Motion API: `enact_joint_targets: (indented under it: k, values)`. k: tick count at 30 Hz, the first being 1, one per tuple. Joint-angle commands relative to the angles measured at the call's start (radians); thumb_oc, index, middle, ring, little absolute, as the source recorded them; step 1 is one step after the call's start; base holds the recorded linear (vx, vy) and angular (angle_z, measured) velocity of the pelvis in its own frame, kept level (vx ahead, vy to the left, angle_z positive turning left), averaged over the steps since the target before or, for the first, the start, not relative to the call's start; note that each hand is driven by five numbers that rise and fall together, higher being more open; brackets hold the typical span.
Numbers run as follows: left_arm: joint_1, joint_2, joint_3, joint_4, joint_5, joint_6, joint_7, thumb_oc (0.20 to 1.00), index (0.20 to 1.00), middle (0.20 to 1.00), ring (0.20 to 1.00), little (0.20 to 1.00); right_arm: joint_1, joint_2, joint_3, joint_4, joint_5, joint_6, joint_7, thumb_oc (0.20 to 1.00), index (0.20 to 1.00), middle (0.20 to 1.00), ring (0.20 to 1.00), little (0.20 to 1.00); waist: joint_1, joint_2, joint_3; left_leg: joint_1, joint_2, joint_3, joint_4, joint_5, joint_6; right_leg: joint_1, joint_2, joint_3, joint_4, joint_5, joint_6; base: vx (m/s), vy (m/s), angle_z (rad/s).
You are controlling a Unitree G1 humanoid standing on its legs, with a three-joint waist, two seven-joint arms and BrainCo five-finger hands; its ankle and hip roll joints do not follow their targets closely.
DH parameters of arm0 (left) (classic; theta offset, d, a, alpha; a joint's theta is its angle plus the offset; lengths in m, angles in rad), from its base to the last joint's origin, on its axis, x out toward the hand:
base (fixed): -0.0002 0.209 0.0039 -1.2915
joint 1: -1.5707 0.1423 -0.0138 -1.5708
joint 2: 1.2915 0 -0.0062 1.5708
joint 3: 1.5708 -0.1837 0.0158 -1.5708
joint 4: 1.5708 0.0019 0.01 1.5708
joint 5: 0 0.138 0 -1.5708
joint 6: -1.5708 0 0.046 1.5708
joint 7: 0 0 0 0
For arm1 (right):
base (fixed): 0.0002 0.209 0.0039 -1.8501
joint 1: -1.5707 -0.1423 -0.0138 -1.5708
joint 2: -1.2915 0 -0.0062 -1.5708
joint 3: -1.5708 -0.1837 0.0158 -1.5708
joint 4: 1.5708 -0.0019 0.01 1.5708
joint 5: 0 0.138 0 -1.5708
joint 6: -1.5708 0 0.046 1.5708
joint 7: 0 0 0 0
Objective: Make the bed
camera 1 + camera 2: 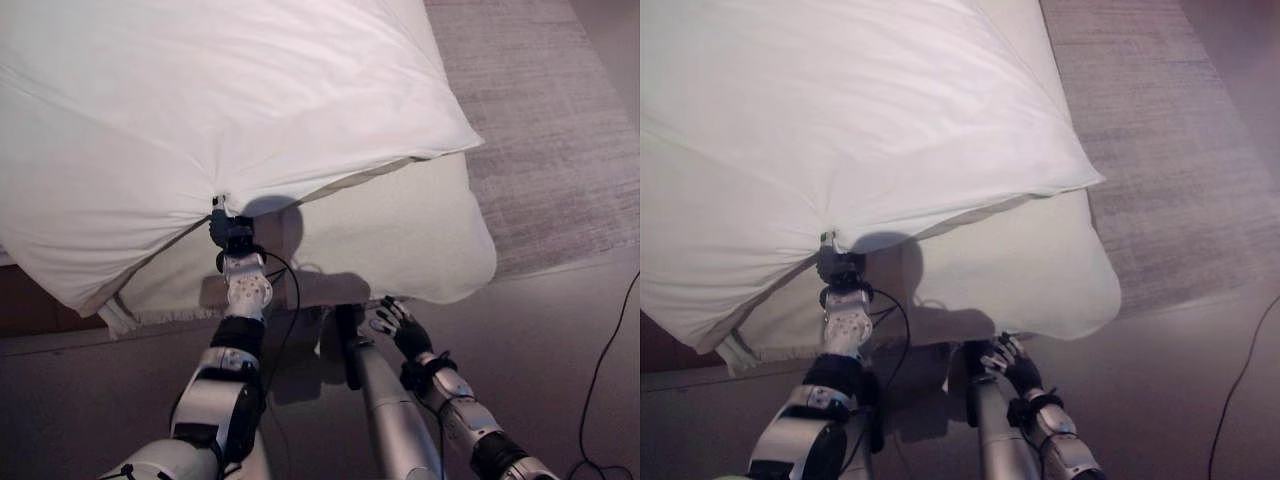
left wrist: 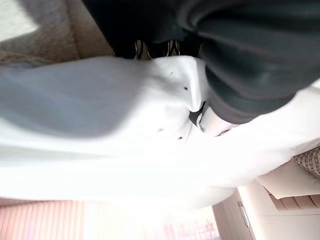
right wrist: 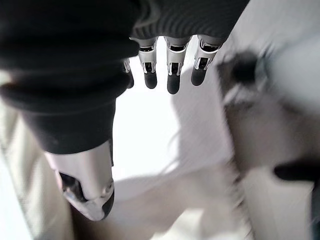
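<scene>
The left hand [image 1: 229, 235] pinches the duvet [image 1: 200, 110] at its near edge, lifted above the mattress [image 1: 400, 240], the cover spreading away from that grip, while the right hand [image 1: 400, 325], fingers relaxed, hangs empty below the mattress edge.
</scene>
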Motion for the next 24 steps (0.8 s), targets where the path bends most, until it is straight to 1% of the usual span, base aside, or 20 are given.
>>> enact_joint_targets:
  k: [1,2,6,7,8,9,12,13,14,15,16,18,19,21,24]
  values:
    - [-0.027,-0.025,-0.115,-0.141,0.025,-0.023,-0.071,0.2,0.2,0.2,0.2,0.2,-0.042,0.026,0.022,-0.083,0.2,-0.026,0.058,1.0,1.0,1.0,1.0,1.0,0.021,0.039,0.027,-0.001,-0.053,0.017,-0.1,0.085,0.028,0.043,-0.017,-0.064,-0.081,0.071,0.028,0.0,0.019,0.14]
    - [-0.028,-0.024,-0.115,-0.142,0.026,-0.024,-0.07,0.2,0.2,0.2,0.2,0.2,-0.044,0.027,0.021,-0.082,0.201,-0.026,0.059,1.0,1.0,1.0,1.0,1.0,0.021,0.039,0.026,-0.004,-0.054,0.017,-0.103,0.09,0.028,0.041,-0.017,-0.064,-0.084,0.076,0.028,0.01,0.027,0.11]
    - [-0.026,-0.036,-0.136,-0.233,-0.008,-0.062,-0.055,0.2,0.2,0.2,0.2,0.2,-0.134,0.09,0.029,-0.05,0.41,0.003,0.095,1.0,1.0,1.0,1.0,1.0,0.051,0.043,0.052,0.02,-0.074,0.007,-0.127,0.096,0.039,0.07,-0.024,-0.071,-0.094,0.078,0.028,0.01,0.023,0.15]
    - [-0.016,-0.037,-0.141,-0.276,0.009,-0.076,-0.043,0.2,0.2,0.2,0.2,0.2,-0.172,0.123,0.025,-0.049,0.508,0.01,0.114,1.0,1.0,1.0,1.0,1.0,0.067,0.049,0.064,0.029,-0.084,-0.001,-0.127,0.094,0.041,0.081,-0.028,-0.075,-0.087,0.072,0.028,0.02,0.019,0.06]
    - [-0.015,-0.037,-0.142,-0.278,0.011,-0.076,-0.041,0.2,0.2,0.2,0.2,0.2,-0.174,0.123,0.024,-0.048,0.509,0.01,0.115,1.0,1.0,1.0,1.0,1.0,0.067,0.048,0.063,0.024,-0.085,-0.002,-0.129,0.099,0.041,0.077,-0.028,-0.075,-0.09,0.077,0.028,0.03,0.002,0.09]
    - [-0.013,-0.046,-0.153,-0.318,0.011,-0.095,-0.033,0.2,0.2,0.2,0.2,0.2,-0.218,0.166,0.011,-0.044,0.618,0.008,0.126,1.0,1.0,1.0,1.0,1.0,0.083,0.055,0.065,0.03,-0.092,-0.007,-0.138,0.099,0.043,0.088,-0.032,-0.082,-0.088,0.067,0.027,0.0,-0.007,0.1]
    - [-0.011,-0.046,-0.155,-0.347,0.022,-0.106,-0.016,0.2,0.2,0.2,0.2,0.2,-0.248,0.183,-0.005,-0.045,0.661,0.0,0.132,1.0,1.0,1.0,1.0,1.0,0.09,0.056,0.068,0.029,-0.096,-0.013,-0.147,0.108,0.045,0.09,-0.037,-0.088,-0.093,0.07,0.026,0.02,0.004,0.2]
    - [-0.006,-0.045,-0.151,-0.381,0.044,-0.131,0.015,0.2,0.2,0.2,0.2,0.2,-0.283,0.208,-0.026,-0.063,0.735,-0.002,0.14,1.0,1.0,1.0,1.0,1.0,0.103,0.06,0.073,0.03,-0.102,-0.019,-0.144,0.108,0.047,0.098,-0.042,-0.099,-0.091,0.065,0.023,0.03,0.003,0.23]
    - [0.001,-0.043,-0.146,-0.399,0.055,-0.14,0.03,0.2,0.2,0.2,0.2,0.2,-0.298,0.213,-0.037,-0.077,0.765,-0.004,0.14,1.0,1.0,1.0,1.0,1.0,0.109,0.062,0.079,0.033,-0.105,-0.024,-0.139,0.103,0.047,0.103,-0.045,-0.103,-0.085,0.058,0.022,0.02,0.003,0.24]
    - [0.001,-0.044,-0.147,-0.402,0.059,-0.14,0.035,0.2,0.2,0.2,0.2,0.2,-0.3,0.212,-0.038,-0.076,0.765,-0.004,0.14,1.0,1.0,1.0,1.0,1.0,0.108,0.062,0.077,0.027,-0.106,-0.025,-0.141,0.109,0.048,0.098,-0.045,-0.104,-0.088,0.064,0.022,0.03,0.0,0.14]
    - [0.01,-0.038,-0.137,-0.424,0.072,-0.159,0.061,0.2,0.2,0.2,0.2,0.2,-0.326,0.214,-0.049,-0.099,0.809,-0.003,0.141,1.0,1.0,1.0,1.0,1.0,0.119,0.065,0.081,0.032,-0.112,-0.031,-0.142,0.104,0.049,0.105,-0.049,-0.109,-0.084,0.055,0.02,0.01,0.002,0.11]
    - [0.018,-0.027,-0.132,-0.444,0.097,-0.175,0.102,0.2,0.2,0.2,0.2,0.2,-0.356,0.196,-0.056,-0.117,0.823,-0.012,0.123,1.0,1.0,1.0,1.0,1.0,0.127,0.069,0.084,0.027,-0.117,-0.035,-0.148,0.113,0.05,0.103,-0.055,-0.116,-0.085,0.06,0.019,0.02,0.007,0.19]
    - [0.031,-0.012,-0.117,-0.463,0.122,-0.179,0.135,0.2,0.2,0.2,0.2,0.2,-0.373,0.186,-0.072,-0.151,0.845,-0.01,0.129,1.0,1.0,1.0,1.0,1.0,0.136,0.074,0.087,0.026,-0.121,-0.039,-0.147,0.114,0.052,0.104,-0.059,-0.122,-0.084,0.056,0.018,0.02,0.015,0.27]
    - [0.042,-0.006,-0.113,-0.476,0.139,-0.182,0.149,0.2,0.2,0.2,0.2,0.2,-0.377,0.18,-0.078,-0.167,0.856,-0.012,0.133,1.0,1.0,1.0,1.0,1.0,0.139,0.076,0.086,0.022,-0.123,-0.041,-0.146,0.116,0.052,0.102,-0.061,-0.125,-0.084,0.057,0.018,0.02,0.014,0.14]
    - [0.072,0.009,-0.09,-0.501,0.161,-0.189,0.173,0.2,0.2,0.2,0.2,0.2,-0.394,0.168,-0.122,-0.209,0.872,-0.036,0.148,1.0,1.0,1.0,1.0,1.0,0.146,0.087,0.085,0.017,-0.125,-0.042,-0.145,0.115,0.055,0.099,-0.07,-0.13,-0.082,0.052,0.019,0.01,0.011,0.04]
